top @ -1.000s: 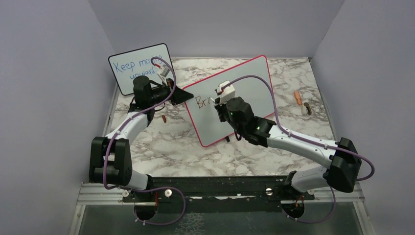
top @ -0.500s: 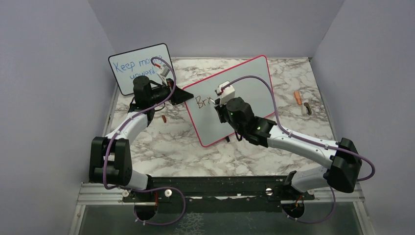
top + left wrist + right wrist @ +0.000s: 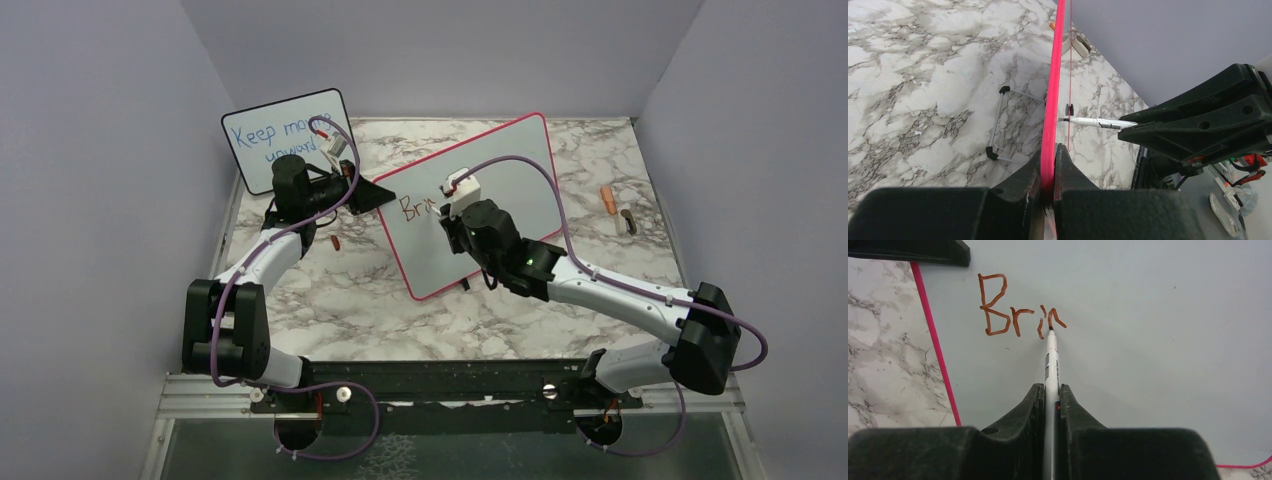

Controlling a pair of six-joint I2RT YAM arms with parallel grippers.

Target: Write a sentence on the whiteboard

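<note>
From above, the right gripper point(image 3: 1050, 390), clamped on the marker point(image 3: 1051, 357), hides part of the sentence point(image 3: 1015, 307), while the left gripper point(image 3: 1048, 150) pinches the pink edge of the whiteboard point(image 3: 1053, 75).

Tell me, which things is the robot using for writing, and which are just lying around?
In use: whiteboard, marker, brown letters, left gripper clamping its edge, right gripper holding the marker.
Lying about: small blue-lettered board, orange piece, small brown bit.
</note>
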